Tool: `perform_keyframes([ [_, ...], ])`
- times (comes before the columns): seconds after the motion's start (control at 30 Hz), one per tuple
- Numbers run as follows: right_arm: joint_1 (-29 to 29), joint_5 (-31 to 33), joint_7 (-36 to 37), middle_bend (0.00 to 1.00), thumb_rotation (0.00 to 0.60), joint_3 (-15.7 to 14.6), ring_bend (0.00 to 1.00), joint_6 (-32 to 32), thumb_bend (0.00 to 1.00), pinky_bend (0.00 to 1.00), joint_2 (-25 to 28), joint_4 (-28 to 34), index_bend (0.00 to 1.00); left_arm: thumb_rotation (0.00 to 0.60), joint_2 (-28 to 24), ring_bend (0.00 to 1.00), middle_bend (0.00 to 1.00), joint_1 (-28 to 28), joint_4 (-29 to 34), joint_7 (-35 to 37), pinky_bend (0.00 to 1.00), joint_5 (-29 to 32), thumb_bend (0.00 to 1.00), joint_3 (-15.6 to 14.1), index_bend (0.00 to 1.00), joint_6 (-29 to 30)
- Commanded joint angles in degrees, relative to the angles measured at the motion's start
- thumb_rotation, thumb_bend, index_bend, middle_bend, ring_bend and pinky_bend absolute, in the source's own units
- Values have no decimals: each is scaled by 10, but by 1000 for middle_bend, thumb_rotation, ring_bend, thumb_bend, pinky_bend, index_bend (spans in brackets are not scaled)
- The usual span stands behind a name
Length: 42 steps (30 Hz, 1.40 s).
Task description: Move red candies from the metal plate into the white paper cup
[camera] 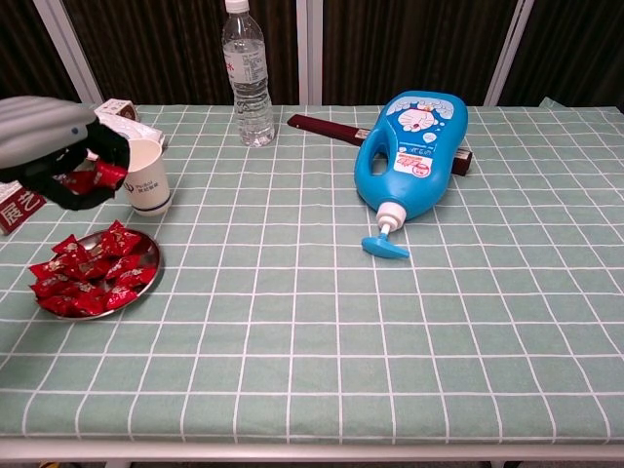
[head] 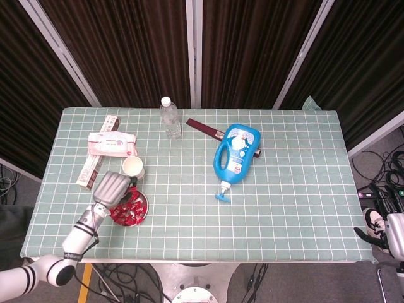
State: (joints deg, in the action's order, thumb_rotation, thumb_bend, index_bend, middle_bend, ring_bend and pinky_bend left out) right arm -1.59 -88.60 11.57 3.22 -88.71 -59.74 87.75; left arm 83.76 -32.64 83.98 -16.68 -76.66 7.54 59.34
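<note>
I had the left hand (camera: 60, 149) raised above the table at the near-left, its dark fingers (camera: 76, 197) curled and clamped on a few red candies (camera: 96, 176), just left of the white paper cup (camera: 145, 175). In the head view the same hand (head: 111, 188) sat beside the cup (head: 132, 166) and over the far-left edge of the metal plate (head: 142, 213). The plate (camera: 150, 276) lay near the cup's front, holding the remaining pile of wrapped candies (camera: 90, 279) spread across it. The right hand appeared only at the right edge of the head view. Behind the cup lay a pink packet (head: 112, 144) on a long flat box (head: 98, 153). A clear water bottle (camera: 246, 74) stood upright at the far side, with a dark red bar (camera: 327, 127) to its right and a blue detergent jug (camera: 412, 153) lying on its side partly over that bar, spout toward the near edge of the green checked tablecloth (camera: 409, 331).
</note>
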Motion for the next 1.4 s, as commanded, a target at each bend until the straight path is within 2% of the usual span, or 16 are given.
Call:
perform_keyframes([
  [0.03, 0, -1, 0, 157, 600, 1, 55, -3, 35, 391, 1, 1, 67, 600, -5, 890, 760, -27, -4, -4, 1000, 21, 481, 25, 694, -27],
  [0.2, 4, 6, 1, 157, 600, 2, 55, -4, 35, 391, 3, 0, 67, 600, 7, 890, 753, -71, -37, -6, 1000, 66, 481, 61, 691, -72],
  [0.4, 8, 13, 3, 157, 600, 2, 55, -3, 36, 391, 4, -2, 67, 600, 25, 890, 743, -104, -79, -11, 1000, 114, 481, 76, 682, -106],
  [0.73, 4, 17, 3, 157, 600, 4, 55, 5, 35, 392, 3, -5, 67, 600, 42, 882, 705, -112, -112, -23, 1000, 155, 474, 64, 647, -107],
  [1.17, 5, 16, 1, 157, 600, 4, 55, 5, 35, 394, 4, -2, 67, 600, 36, 860, 610, -110, -102, -38, 1000, 169, 446, 50, 566, -86],
  [1.4, 5, 13, 0, 158, 600, 4, 71, 3, 36, 406, 3, -2, 67, 600, 23, 811, 487, -108, -80, -64, 1000, 190, 446, 41, 417, -81],
])
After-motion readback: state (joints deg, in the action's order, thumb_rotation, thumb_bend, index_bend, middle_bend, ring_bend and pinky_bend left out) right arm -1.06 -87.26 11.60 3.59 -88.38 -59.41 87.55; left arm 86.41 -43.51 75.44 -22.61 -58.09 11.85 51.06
